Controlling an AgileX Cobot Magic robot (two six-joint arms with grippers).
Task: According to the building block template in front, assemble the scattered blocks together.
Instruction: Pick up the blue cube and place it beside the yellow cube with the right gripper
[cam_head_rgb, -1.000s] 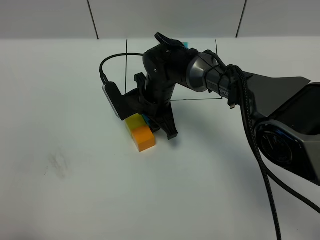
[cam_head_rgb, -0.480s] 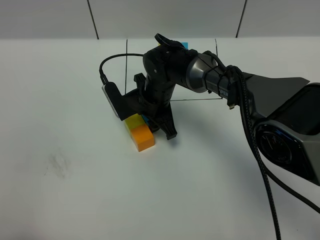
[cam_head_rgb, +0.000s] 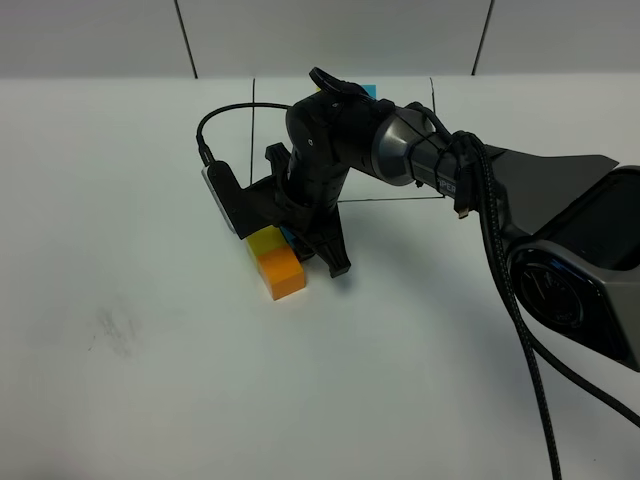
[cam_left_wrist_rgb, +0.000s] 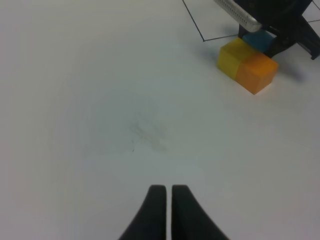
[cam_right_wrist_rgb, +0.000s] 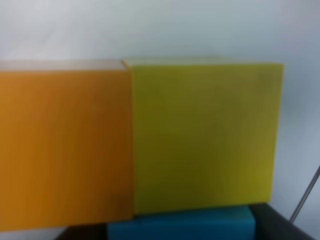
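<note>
You have three small plain cubes: one orange (cam_head_rgb: 283, 273), one yellow (cam_head_rgb: 265, 241), one light blue (cam_left_wrist_rgb: 258, 40), touching. Right tool (cam_head_rgb: 305, 252) angled down, gripping the blue; left tool (cam_left_wrist_rgb: 164, 200) closed, empty.

White table (cam_head_rgb: 150, 400), and down on it the yellow cube (cam_head_rgb: 265, 241) sits flush against the orange cube (cam_head_rgb: 282, 273), the blue cube (cam_left_wrist_rgb: 258, 40) tucked behind them. A thin black drawn rectangle (cam_head_rgb: 253, 110) lies beyond; a faint smudge (cam_head_rgb: 112, 330) marks the near side.
</note>
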